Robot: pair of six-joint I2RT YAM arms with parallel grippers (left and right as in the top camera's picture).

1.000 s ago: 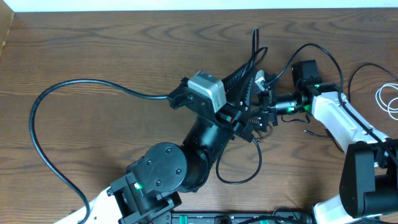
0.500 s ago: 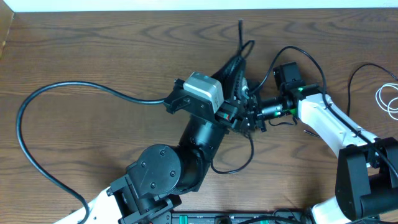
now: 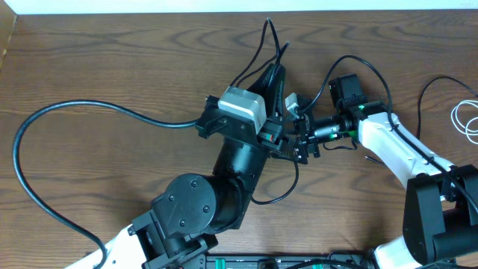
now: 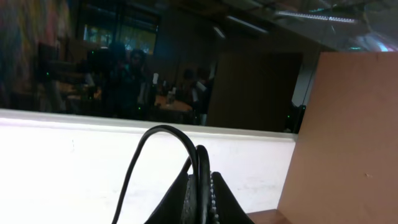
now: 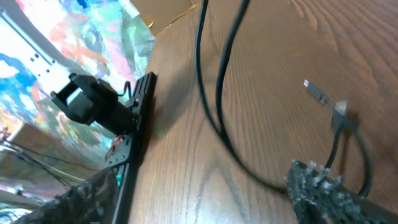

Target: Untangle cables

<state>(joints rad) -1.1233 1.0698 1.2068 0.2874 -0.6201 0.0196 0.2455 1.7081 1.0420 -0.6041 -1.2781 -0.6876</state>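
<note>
While left gripper (image 3: 275, 75) clamps black cable (image 3: 89, 104) near far table (image 3: 112, 45) edge, right gripper (image 3: 302, 142) opening unclear; white cable (image 3: 467, 119) rightmost.

Black, round-jointed left arm (image 3: 224, 187) with grey wrist camera (image 3: 243, 110) and ridged left tool (image 4: 202, 196); white-shelled right arm (image 3: 396, 146) with green lights.

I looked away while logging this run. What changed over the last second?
The left gripper, shut on the black cable, carried its loop leftward and away from the robot bases. The right gripper followed leftward, then held there. The white cable at the right edge stayed put.
</note>
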